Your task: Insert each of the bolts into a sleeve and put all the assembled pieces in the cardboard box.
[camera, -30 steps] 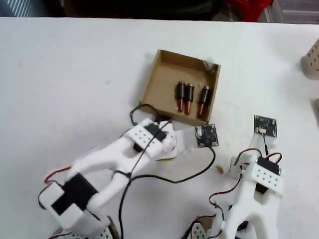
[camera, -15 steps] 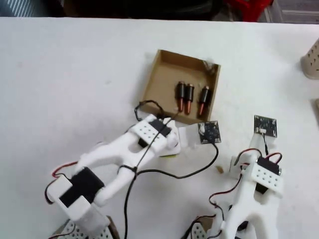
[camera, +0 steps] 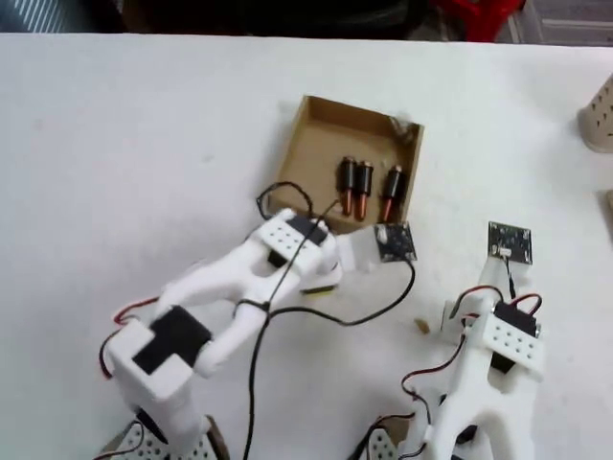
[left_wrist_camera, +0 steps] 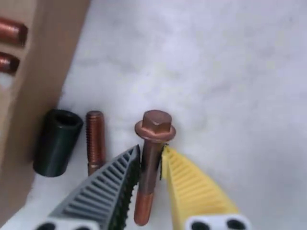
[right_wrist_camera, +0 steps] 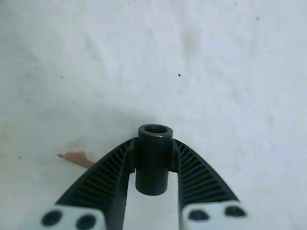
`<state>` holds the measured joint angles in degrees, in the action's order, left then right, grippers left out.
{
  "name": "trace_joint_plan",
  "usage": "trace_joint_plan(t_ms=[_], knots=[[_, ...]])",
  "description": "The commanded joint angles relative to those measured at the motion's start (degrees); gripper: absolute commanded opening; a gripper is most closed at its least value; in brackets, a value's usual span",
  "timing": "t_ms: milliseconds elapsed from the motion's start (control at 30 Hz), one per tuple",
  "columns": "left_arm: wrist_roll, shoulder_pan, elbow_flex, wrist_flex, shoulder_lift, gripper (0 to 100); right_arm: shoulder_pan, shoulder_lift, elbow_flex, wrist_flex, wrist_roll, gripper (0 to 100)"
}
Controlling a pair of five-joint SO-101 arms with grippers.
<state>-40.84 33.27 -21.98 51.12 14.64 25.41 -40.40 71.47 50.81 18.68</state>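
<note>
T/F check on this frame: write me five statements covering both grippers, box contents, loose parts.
1. The left gripper is clamped on a copper bolt. True.
2. The right gripper is empty. False: it is shut on a black sleeve.
3. The cardboard box holds three assembled pieces. True.
4. The copper bolt in the left gripper already sits in a sleeve. False: its shank is bare.
5. A loose sleeve and a loose bolt lie inside the box. False: they lie side by side on the table, just outside the box wall.
</note>
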Motion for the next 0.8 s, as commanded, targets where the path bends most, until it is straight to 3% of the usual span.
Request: trace_joint_plan(t_ms=[0,433,600,767], knots=[[4.75,-0.04,8.88,3.25,3.82,12,0.04,-1.45,-0.53,-0.84,0.79,1.8],[5.45,1.19,11.34,4.48,6.02,12,0.04,-1.45,-0.53,-0.84,0.79,1.8],[5.45,1.19,10.81,3.69,6.11,1,0.04,-1.45,-0.53,-0.84,0.79,1.8],[5.63,0.92,10.81,3.60,6.02,2,-0.04,-1.19,-0.53,-0.84,0.79,1.8]])
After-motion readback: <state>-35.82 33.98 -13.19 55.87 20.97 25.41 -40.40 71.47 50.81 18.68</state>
